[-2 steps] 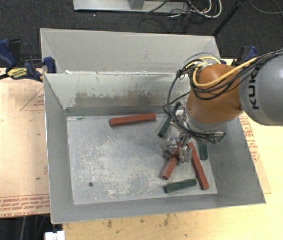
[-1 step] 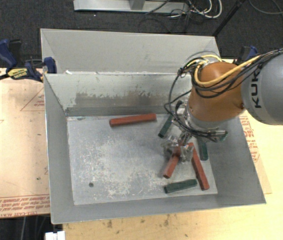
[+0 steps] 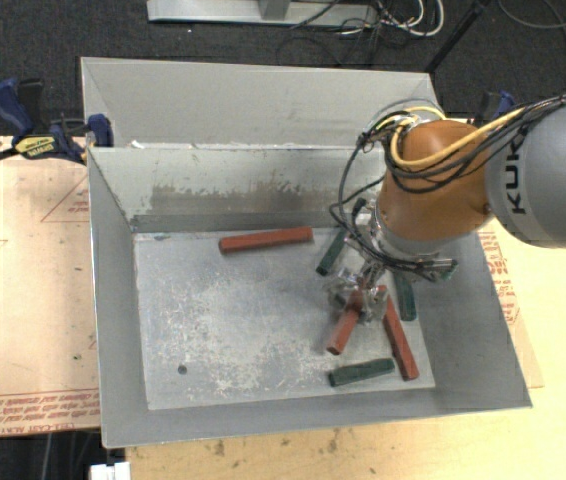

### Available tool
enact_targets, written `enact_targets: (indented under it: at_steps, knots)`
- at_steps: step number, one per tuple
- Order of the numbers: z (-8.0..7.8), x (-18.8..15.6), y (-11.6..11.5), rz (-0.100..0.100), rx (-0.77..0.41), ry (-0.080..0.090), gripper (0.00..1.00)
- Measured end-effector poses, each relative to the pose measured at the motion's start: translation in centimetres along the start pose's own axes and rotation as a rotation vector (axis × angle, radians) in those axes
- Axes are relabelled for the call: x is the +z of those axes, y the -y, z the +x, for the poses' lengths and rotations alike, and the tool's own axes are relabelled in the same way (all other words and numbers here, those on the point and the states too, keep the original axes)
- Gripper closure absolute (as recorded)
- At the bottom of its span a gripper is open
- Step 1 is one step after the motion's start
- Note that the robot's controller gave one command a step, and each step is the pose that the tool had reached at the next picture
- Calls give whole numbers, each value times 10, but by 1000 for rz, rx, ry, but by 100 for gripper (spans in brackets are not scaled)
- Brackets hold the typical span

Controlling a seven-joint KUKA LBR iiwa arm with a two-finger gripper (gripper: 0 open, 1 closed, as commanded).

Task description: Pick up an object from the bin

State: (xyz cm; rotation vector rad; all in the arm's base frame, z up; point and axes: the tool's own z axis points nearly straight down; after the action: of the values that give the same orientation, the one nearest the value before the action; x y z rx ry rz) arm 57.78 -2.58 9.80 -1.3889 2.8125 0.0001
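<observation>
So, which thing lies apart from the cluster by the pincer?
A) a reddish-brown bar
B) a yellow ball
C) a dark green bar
A: the long reddish-brown rectangular bar lies alone by the grey metal bin's back wall, left of the pincer.

A short reddish-brown stick [image 3: 342,332] lies on the grey floor of the bin [image 3: 223,328], right of the frame's centre and slightly below it. It is slanted, with its lower end toward the lower left and its upper end hidden beneath the gripper [image 3: 363,294].
</observation>
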Motion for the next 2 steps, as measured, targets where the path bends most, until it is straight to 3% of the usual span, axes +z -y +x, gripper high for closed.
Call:
enact_targets:
  at_steps: [2]
  knots:
    - [0,-24,-2,-5,1,-3,100]
